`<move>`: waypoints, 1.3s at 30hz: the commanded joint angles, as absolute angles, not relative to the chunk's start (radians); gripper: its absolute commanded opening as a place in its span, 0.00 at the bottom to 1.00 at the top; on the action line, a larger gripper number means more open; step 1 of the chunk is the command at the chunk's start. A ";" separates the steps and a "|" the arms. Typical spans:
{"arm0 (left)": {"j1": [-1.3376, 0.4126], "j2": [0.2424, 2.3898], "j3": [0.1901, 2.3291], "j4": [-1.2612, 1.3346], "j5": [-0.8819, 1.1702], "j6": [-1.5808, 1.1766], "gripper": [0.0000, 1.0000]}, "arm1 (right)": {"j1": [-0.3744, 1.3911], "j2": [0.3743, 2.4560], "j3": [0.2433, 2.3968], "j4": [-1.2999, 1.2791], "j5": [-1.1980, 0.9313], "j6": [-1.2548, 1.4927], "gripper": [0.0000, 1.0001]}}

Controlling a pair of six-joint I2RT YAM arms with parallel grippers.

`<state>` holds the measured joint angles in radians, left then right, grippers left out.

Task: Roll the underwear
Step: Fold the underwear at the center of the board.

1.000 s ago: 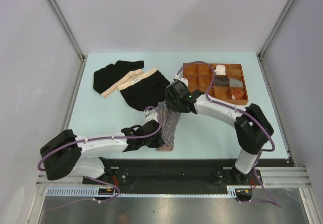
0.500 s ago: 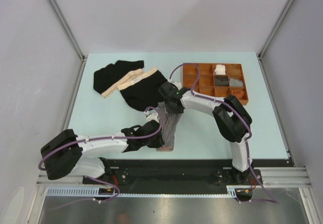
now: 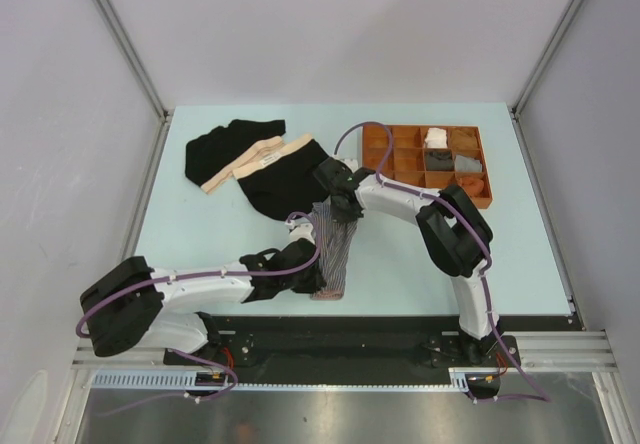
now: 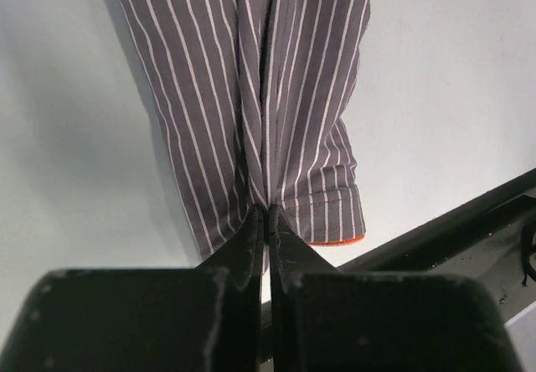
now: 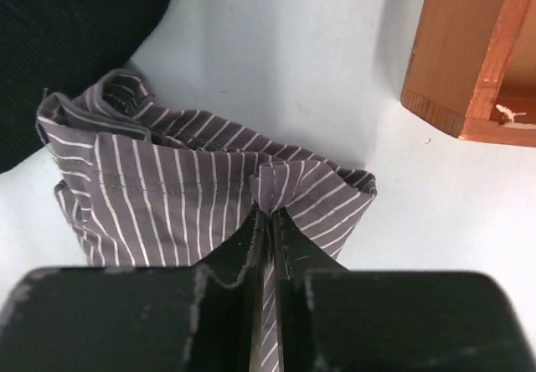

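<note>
The grey pin-striped boxer short [image 3: 333,249] lies folded into a narrow strip near the table's front middle. My left gripper [image 3: 312,269] is shut on its near hem [image 4: 268,213], beside the orange edge [image 4: 345,241]. At the strip's far end my right gripper [image 3: 340,204] is shut on a pinched fold of the striped cloth [image 5: 270,209]. Two black briefs with beige waistbands [image 3: 262,164] lie flat at the back left; a corner of one [image 5: 67,45] shows in the right wrist view.
A brown compartmented tray [image 3: 428,164] with small rolled items stands at the back right; its corner [image 5: 469,54] is close to my right gripper. The table's dark front rail [image 4: 469,221] runs just beyond the boxer's near hem.
My right arm has swung left and down onto the far end of the striped boxer, and its jaws have gone from open to shut on the cloth. The left arm holds still.
</note>
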<state>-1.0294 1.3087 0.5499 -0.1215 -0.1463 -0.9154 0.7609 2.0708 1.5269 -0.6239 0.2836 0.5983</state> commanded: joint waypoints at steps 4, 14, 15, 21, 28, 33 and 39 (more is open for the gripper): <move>-1.037 1.235 0.505 -0.135 -0.153 -0.930 0.00 | 0.779 2.048 1.609 -0.653 0.340 0.568 0.06; -1.037 1.152 0.446 -0.167 -0.178 -0.985 0.00 | 0.856 2.049 1.730 -0.715 0.410 0.552 0.08; -1.037 1.146 0.440 -0.181 -0.189 -0.989 0.00 | 0.861 2.060 1.736 -0.713 0.408 0.549 0.08; -1.037 1.100 0.403 -0.178 -0.189 -1.014 0.00 | 0.874 2.121 1.816 -0.721 0.388 0.532 0.06; -1.037 1.094 0.397 -0.190 -0.192 -1.020 0.00 | 0.884 2.198 1.894 -0.736 0.383 0.511 0.06; -1.035 1.100 0.391 -0.179 -0.186 -1.026 0.00 | 0.885 2.223 1.914 -0.730 0.379 0.500 0.08; -1.035 1.124 0.388 -0.173 -0.175 -1.032 0.00 | 0.882 2.256 1.934 -0.723 0.357 0.482 0.15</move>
